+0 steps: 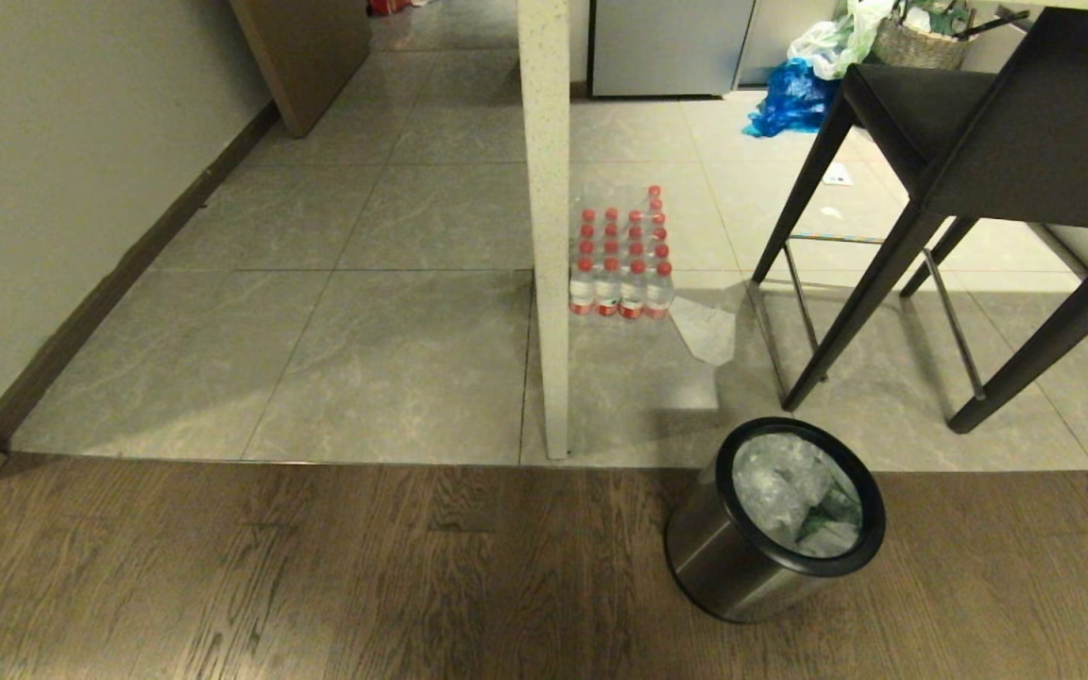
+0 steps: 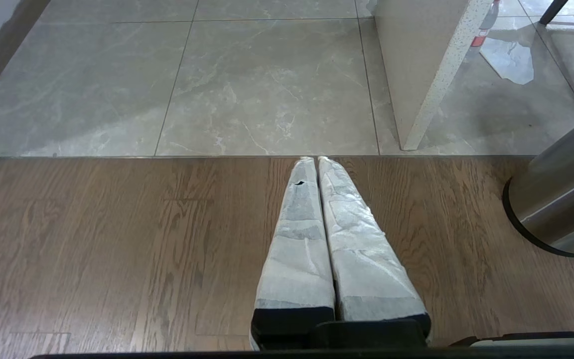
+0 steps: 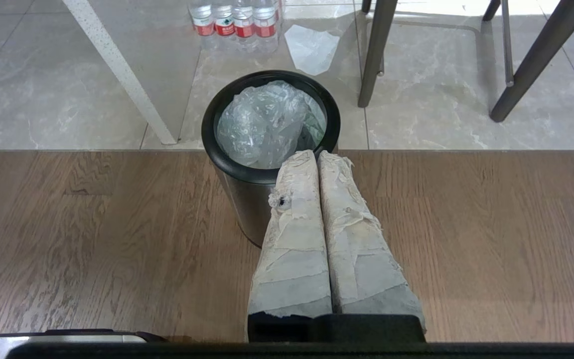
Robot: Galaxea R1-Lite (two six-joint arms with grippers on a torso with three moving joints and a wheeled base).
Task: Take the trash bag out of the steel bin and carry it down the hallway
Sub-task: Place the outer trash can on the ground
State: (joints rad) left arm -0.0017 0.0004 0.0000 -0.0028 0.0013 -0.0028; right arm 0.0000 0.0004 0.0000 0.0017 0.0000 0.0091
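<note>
The steel bin [image 1: 742, 557] stands on the dark wood floor near the tile edge, its black rim [image 3: 227, 159] showing in the right wrist view. The crinkly translucent trash bag [image 1: 794, 491] fills it, also seen as the trash bag [image 3: 262, 124]. My right gripper [image 3: 317, 153] is shut and empty, held on the near side of the bin, tips at its rim in that view. My left gripper [image 2: 315, 159] is shut and empty over the wood floor, with the bin's side [image 2: 561, 199] off to one side. Neither arm shows in the head view. The grey-tiled hallway [image 1: 365, 217] runs ahead on the left.
A speckled white table leg [image 1: 549, 236] stands just beyond the bin. A pack of red-capped water bottles [image 1: 621, 260] and a loose plastic scrap [image 1: 706, 329] lie behind it. A dark chair [image 1: 969, 189] is at right, a blue bag [image 1: 790, 99] farther back.
</note>
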